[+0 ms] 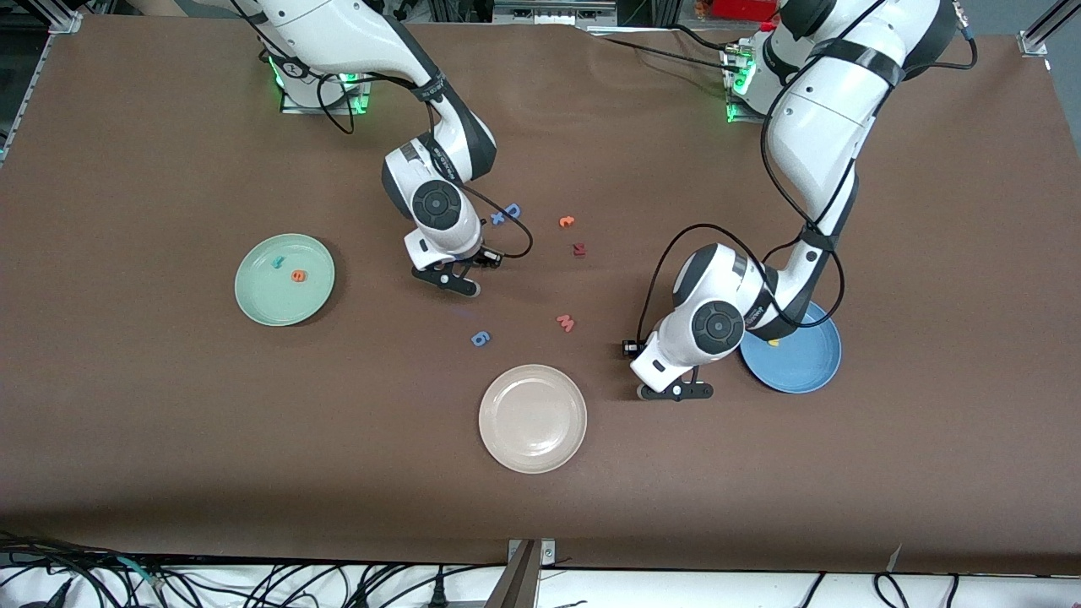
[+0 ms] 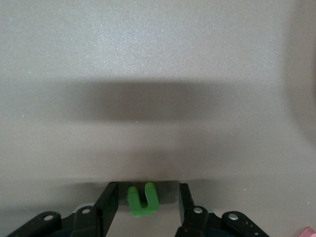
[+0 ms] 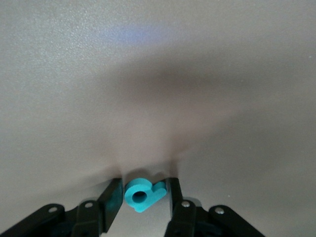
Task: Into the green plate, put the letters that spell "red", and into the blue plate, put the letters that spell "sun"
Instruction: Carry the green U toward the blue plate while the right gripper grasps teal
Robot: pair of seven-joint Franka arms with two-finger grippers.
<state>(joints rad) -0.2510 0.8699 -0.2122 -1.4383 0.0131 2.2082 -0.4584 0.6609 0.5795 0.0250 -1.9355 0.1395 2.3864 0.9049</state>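
Right wrist view: right gripper (image 3: 141, 197) is closing around the teal foam "d" (image 3: 143, 194) for lifting—left gripper (image 2: 148, 202), fingers narrowly parted, is straddling the green foam arch letter (image 2: 142, 200).

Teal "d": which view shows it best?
Right wrist view: the teal "d" fills the gap between the right gripper fingers, ring and stem clear. The front view hides it under that gripper; the left wrist view misses it.

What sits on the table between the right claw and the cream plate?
Only a small blue 6 lies between the right claw and the cream plate, per the front view.
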